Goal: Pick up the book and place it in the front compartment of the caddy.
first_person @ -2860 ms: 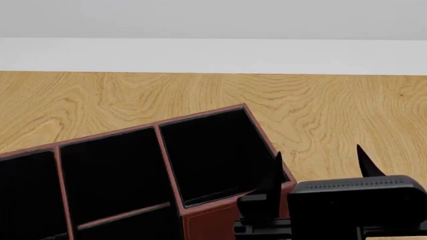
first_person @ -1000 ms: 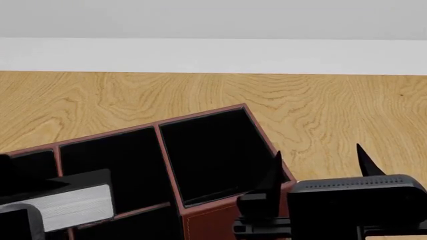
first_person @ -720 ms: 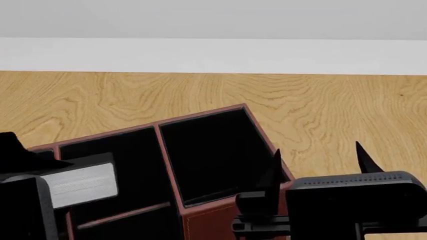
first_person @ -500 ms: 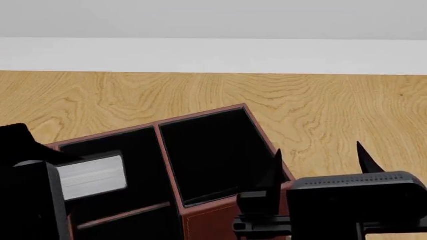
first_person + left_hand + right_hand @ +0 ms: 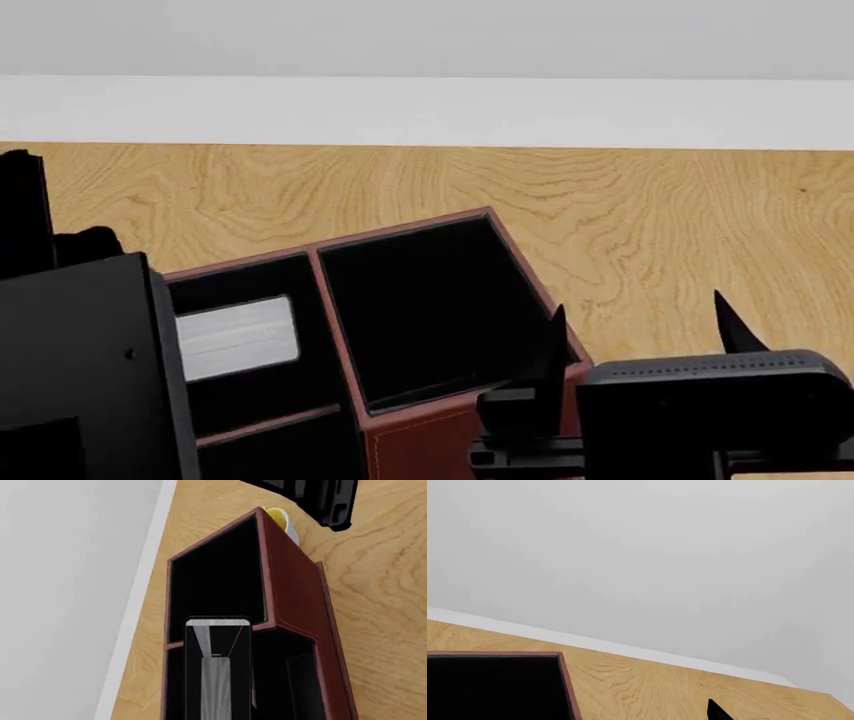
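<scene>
The dark red caddy [image 5: 441,440] with black compartments fills the lower middle of the head view. My left gripper [image 5: 167,345] is shut on the black book [image 5: 240,337], whose white page edges face right. The book hangs over the caddy's compartment left of the far right one. How deep it sits I cannot tell. In the left wrist view the book [image 5: 217,670] is seen end-on above a red divider of the caddy [image 5: 293,595]. My right gripper [image 5: 641,325] is open and empty beside the caddy's right corner. In the right wrist view only a caddy corner [image 5: 566,680] and one fingertip [image 5: 717,711] show.
The caddy stands on a wooden tabletop [image 5: 641,210] with a pale wall [image 5: 427,110] behind. A white-and-yellow mug [image 5: 279,517] stands just past the caddy's far end in the left wrist view, close to my right arm [image 5: 313,495].
My left arm has come in from the lower left and carried the book up and to the right over the caddy. The right arm has not moved.
</scene>
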Controlling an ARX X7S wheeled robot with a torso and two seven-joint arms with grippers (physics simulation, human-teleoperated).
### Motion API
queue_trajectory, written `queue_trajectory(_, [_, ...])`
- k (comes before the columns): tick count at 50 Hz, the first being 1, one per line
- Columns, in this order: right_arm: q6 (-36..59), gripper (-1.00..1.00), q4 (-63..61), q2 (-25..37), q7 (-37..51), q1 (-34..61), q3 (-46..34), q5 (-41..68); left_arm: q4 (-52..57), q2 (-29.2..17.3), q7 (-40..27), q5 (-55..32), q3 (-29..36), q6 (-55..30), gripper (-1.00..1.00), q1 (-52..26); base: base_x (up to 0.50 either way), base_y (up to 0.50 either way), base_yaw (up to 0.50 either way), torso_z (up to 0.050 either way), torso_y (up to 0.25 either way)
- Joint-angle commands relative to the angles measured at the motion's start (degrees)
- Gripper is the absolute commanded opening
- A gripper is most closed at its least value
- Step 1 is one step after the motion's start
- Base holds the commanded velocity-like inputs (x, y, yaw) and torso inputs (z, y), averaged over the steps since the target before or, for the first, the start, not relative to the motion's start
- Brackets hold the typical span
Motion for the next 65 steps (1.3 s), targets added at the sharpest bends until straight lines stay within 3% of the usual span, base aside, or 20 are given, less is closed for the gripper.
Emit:
queue_trajectory(1, [-0.15,1.0,0.12,0.05,0.06,-0.24,0.11,0.06,-3.42,0.37,6.39,13.24,1.9,3.0,-1.0,0.36,0.0,0.0,0.0,0.0,0.0])
queue_trajectory(18, [0.15,1.0,-0.24,0.21,0.03,-0.34,0.39,0.07,-7.48,1.31,11.73,24.39,7.8,7.72,-1.0,2.26,0.0,0.0,0.0,0.0,0.001])
queue_trajectory(65, [0.66,1.0,-0.3,0.54,-0.18,0.02,0.38,-0.23,-18.27,3.1,19.09,35.2,14.54,18.26,-1.0,8.09,0.0,0.0,0.0,0.0,0.002])
